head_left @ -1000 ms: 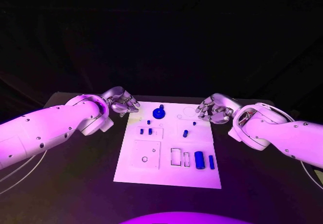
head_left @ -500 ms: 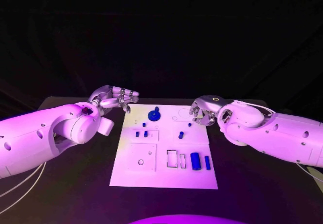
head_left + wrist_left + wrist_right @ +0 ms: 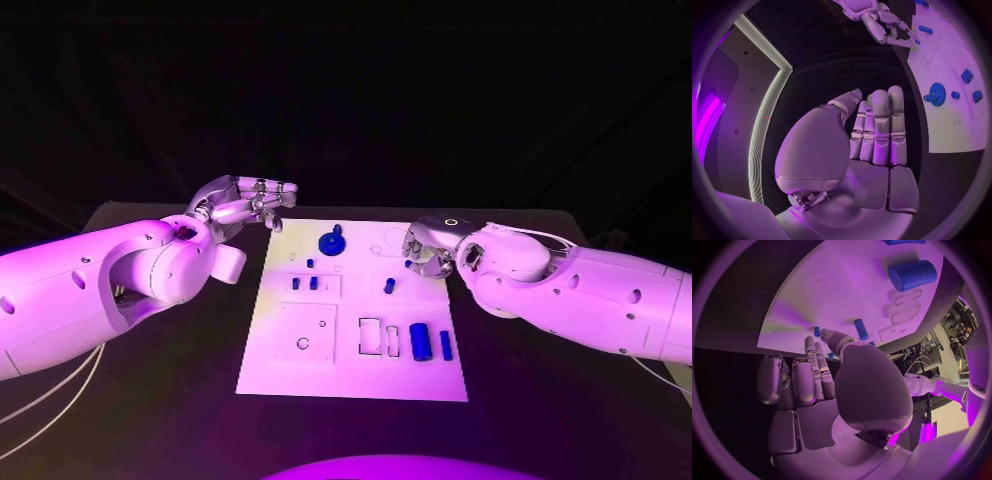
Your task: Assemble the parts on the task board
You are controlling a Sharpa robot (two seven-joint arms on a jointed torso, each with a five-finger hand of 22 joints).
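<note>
Now the right hand (image 3: 427, 252) has crept over the board's (image 3: 325, 375) edge, empty, fingers loosely apart; the left hand (image 3: 248, 205) hovers flat, empty; a pick looks near.

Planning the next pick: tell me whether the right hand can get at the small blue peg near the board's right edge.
Probably yes. The right hand hovers open beside the small blue peg on the task board, with nothing between them.
</note>
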